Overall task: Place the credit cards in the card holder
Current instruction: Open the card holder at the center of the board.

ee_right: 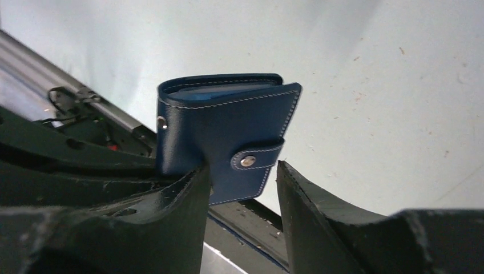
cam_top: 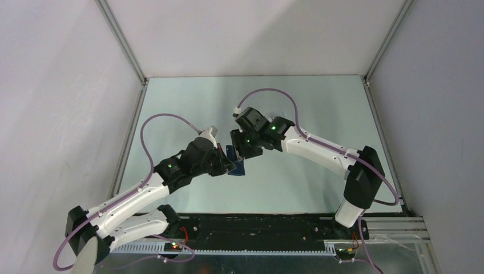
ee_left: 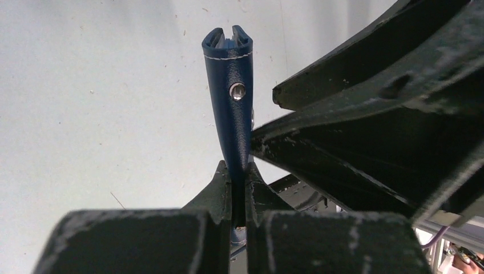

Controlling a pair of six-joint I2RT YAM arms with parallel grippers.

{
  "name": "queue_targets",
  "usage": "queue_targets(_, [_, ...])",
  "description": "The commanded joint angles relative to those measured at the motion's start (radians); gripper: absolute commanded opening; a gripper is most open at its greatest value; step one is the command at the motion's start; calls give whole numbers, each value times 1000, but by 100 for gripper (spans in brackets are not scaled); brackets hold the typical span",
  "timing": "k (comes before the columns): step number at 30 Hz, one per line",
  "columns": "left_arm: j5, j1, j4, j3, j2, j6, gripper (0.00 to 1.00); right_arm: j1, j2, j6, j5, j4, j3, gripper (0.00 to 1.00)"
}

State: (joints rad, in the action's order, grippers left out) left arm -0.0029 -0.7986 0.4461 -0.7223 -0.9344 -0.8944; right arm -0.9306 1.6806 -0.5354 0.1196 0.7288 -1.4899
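The dark navy card holder [cam_top: 236, 161] is held above the table between both arms. In the left wrist view the card holder [ee_left: 231, 108] stands edge-on, its lower end clamped between my left gripper's [ee_left: 238, 188] shut jaws. In the right wrist view the card holder [ee_right: 225, 142] is folded closed with its snap strap fastened. My right gripper [ee_right: 242, 188] is open, its jaws standing either side of the holder's lower corner, the left finger [ee_right: 188, 194] close to or touching it. No loose credit cards are in view; pale edges show inside the holder's top.
The pale table [cam_top: 308, 103] is walled by white panels and metal frame rails [cam_top: 122, 40]. A black rail [cam_top: 257, 225] runs along the near edge between the arm bases. Purple cables [cam_top: 165, 120] loop above both arms.
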Motion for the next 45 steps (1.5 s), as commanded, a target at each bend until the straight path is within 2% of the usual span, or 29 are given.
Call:
queue_targets(1, [9,-7,-72,-71,43,-30,0,-34,59,17,-206,117,-63,49])
queue_targets(11, [15,-8,-77,-70,164,-36,0,23,50,-4,-302,140,11,42])
queue_targets(17, [29,-7,-82,-63,200,-24,0,63,14,16,-411,194,35,41])
queue_targets(23, [29,-7,-95,-45,213,-28,0,153,-87,35,-310,142,101,41])
queue_targets(26, [30,-8,-105,-39,217,-29,0,191,-164,63,-173,86,150,42])
queue_targets(29, [30,-7,-109,-35,211,-30,0,253,-237,72,62,-24,201,44])
queue_targets(31, [28,-7,-109,-32,202,-33,0,285,-289,62,173,-82,231,49])
queue_targets(33, [25,-7,-110,-30,192,-39,0,298,-332,51,252,-131,247,59])
queue_targets(34, [25,-7,-109,-30,182,-40,0,295,-350,44,272,-156,249,65])
queue_targets(38, [34,-8,-109,-35,156,-37,0,255,-367,20,342,-228,249,77])
queue_targets(45, [32,-8,-109,-28,162,-35,0,172,-273,24,334,-233,201,79])
